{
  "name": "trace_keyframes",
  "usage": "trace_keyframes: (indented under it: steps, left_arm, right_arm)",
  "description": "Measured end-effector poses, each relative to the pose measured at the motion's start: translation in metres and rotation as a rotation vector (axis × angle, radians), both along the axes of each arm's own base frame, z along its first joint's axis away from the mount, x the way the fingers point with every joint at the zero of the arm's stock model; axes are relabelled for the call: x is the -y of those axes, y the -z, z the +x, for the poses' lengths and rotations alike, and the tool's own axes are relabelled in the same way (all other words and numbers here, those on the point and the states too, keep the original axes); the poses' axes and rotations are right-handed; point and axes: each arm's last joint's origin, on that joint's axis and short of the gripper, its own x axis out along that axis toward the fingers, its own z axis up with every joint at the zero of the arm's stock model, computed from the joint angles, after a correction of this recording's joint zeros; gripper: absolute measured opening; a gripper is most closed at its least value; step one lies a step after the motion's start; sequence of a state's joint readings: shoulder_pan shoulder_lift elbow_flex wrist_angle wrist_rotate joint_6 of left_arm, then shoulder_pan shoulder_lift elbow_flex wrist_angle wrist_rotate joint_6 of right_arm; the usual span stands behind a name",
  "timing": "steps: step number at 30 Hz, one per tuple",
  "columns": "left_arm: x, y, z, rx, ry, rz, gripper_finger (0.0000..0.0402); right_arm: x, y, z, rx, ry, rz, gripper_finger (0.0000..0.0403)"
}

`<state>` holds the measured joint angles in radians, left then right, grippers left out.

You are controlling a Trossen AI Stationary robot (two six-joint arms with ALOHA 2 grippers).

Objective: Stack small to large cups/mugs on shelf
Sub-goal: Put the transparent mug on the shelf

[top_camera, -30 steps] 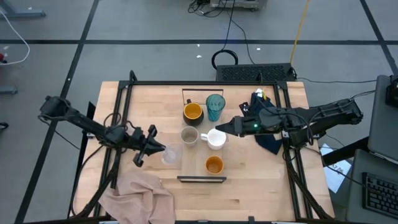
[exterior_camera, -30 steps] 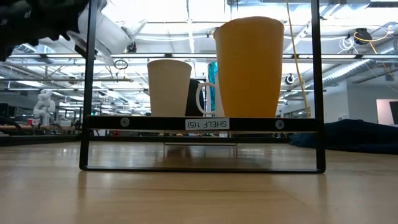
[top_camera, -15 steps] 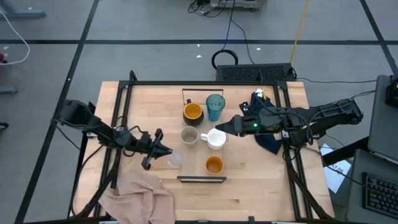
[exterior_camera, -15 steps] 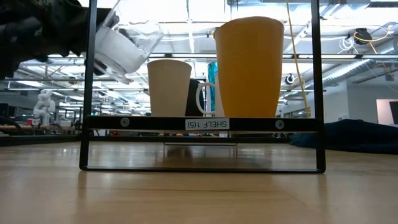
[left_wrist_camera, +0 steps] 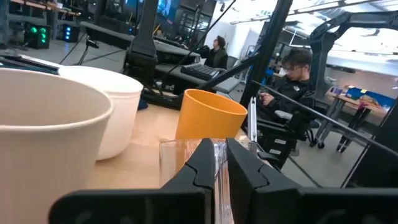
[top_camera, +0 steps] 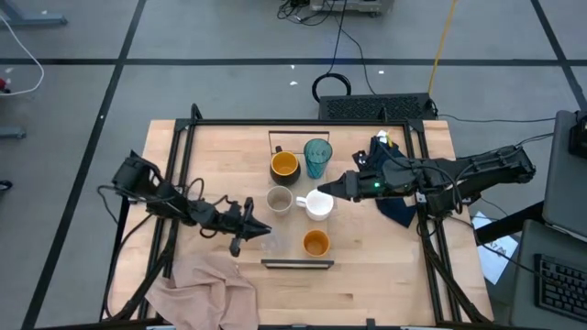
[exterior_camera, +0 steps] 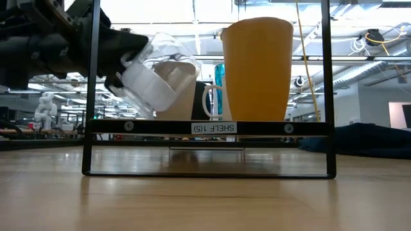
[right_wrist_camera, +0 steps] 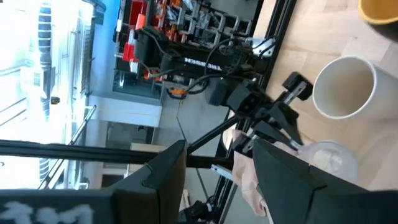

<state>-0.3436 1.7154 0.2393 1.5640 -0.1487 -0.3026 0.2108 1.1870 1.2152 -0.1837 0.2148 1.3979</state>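
Observation:
The shelf [top_camera: 292,229] lies along the table's middle. On it stand the dark mug with orange inside [top_camera: 284,165], the teal tumbler [top_camera: 317,156], the beige cup [top_camera: 279,199], the white mug [top_camera: 318,203] and the orange cup [top_camera: 315,243]. My left gripper [top_camera: 249,229] is shut on the tiny clear glass [top_camera: 263,233] at the shelf's left edge, between the beige and orange cups. My right gripper [top_camera: 337,187] hovers open just right of the white mug. My left gripper pinches the clear glass's wall [left_wrist_camera: 219,163] between its two fingers. The fingers come nearly level from the table's left. The glass [exterior_camera: 154,74] is lifted clear and tilted, in front of the beige cup [exterior_camera: 174,90].
A pinkish cloth [top_camera: 211,284] lies at the near left corner. A dark cloth [top_camera: 396,209] lies under the right arm. Dark frame rails [top_camera: 174,183] run along the table's sides. The shelf's end rail [exterior_camera: 214,128] stands near. People [left_wrist_camera: 292,81] sit in the room beyond.
My left gripper has carried the glass toward the table's right, up to the shelf's left edge, and somewhat down. The glass has tipped further over and now sits in front of the beige cup.

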Motion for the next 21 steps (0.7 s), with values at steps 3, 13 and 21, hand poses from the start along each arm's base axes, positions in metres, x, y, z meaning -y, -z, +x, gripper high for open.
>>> trace_keyframes:
  steps: [3, 13, 21]
  left_arm:
    - [0.0027, 0.0031, 0.0065, -0.010, 0.003, -0.011, 0.0014]
    - [0.0083, 0.0046, 0.0096, -0.018, 0.014, -0.012, 0.0015]
    - [0.0101, 0.0072, 0.0091, -0.044, 0.017, 0.005, 0.0025]
  right_arm:
    - [-0.0003, 0.0000, 0.0000, 0.000, -0.010, -0.001, 0.0176]
    - [-0.0004, -0.0016, 0.0004, 0.016, -0.012, -0.003, 0.0176]
    - [0.0001, -0.0037, 0.0009, 0.038, -0.012, -0.012, 0.0176]
